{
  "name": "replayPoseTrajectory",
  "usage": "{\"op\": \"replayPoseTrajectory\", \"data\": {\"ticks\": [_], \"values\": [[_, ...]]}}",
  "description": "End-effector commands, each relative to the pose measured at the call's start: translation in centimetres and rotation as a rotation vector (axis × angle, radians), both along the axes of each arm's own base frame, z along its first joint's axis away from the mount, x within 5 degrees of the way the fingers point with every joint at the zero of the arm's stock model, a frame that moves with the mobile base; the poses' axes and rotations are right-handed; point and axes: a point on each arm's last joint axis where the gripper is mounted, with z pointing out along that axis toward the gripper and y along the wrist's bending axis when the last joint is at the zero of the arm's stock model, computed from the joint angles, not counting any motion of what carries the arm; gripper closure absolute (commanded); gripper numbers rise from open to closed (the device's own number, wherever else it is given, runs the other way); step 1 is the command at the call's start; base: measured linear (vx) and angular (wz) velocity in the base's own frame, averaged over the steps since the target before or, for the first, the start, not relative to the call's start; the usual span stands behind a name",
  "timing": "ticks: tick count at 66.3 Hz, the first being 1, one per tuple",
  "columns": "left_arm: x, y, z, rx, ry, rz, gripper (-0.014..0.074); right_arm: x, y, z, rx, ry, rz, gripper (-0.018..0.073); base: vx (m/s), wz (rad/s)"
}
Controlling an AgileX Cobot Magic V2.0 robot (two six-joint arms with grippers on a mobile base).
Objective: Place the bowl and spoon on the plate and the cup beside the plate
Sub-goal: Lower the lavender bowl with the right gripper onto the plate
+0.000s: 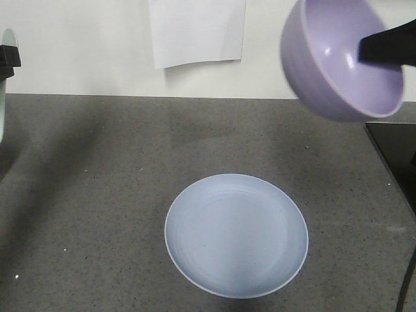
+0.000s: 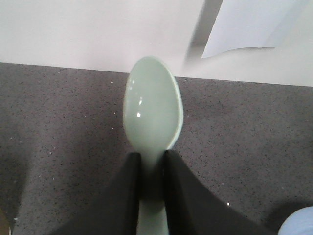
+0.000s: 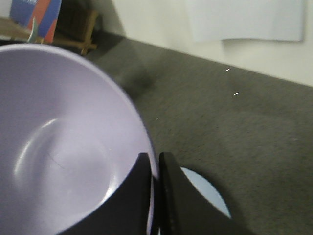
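Observation:
The pale blue plate (image 1: 237, 234) lies flat on the grey counter, near the front. Up at the right, the lavender bowl (image 1: 341, 58) hangs tilted in the air. My right gripper (image 1: 376, 51) is shut on its rim, one finger inside and one outside (image 3: 155, 161). The bowl (image 3: 58, 142) fills the left of the right wrist view, and the plate's edge (image 3: 208, 193) shows below it. My left gripper (image 2: 151, 159) is shut on the handle of the mint-green spoon (image 2: 152, 105), held above the counter at the far left (image 1: 8, 57). A brown sliver (image 2: 3, 226) shows at a corner; whether it is the cup, I cannot tell.
A white paper sheet (image 1: 198, 29) hangs on the back wall. A black glossy panel (image 1: 396, 153) sits on the counter at the right edge. A wooden stand and a colourful box (image 3: 39, 17) stand far off in the right wrist view.

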Motion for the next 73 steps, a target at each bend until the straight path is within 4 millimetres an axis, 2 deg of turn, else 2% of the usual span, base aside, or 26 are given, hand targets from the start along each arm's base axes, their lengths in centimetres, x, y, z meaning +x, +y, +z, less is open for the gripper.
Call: {"op": "replayPoseTrajectory", "data": {"ticks": [1, 14, 24, 42, 57, 73], "values": [[-0.6, 0.0, 1.9, -0.027, -0.106, 0.010, 0.0602, 1.0, 3.1, -0.4, -0.014, -0.011, 0.112, 0.0564, 0.00, 0.00], [-0.6, 0.0, 1.9, -0.027, -0.106, 0.010, 0.0602, 3.9, 8.5, -5.8, -0.239, 0.104, 0.238, 0.0564, 0.00, 0.00], [-0.6, 0.0, 1.9, -0.027, -0.106, 0.010, 0.0602, 5.8, 10.9, -9.4, -0.365, 0.156, 0.252, 0.0564, 0.00, 0.00], [-0.6, 0.0, 1.9, -0.027, -0.106, 0.010, 0.0602, 8.2, 11.3, -14.2, -0.460, 0.281, 0.253, 0.0564, 0.00, 0.00], [-0.6, 0.0, 1.9, -0.027, -0.106, 0.010, 0.0602, 8.8, 11.5, -16.2, -0.470, 0.352, 0.281, 0.0560, 0.00, 0.00], [-0.6, 0.0, 1.9, -0.027, -0.106, 0.010, 0.0602, 8.8, 11.5, -16.8, -0.495, 0.377, 0.299, 0.0547, 0.00, 0.00]]}}
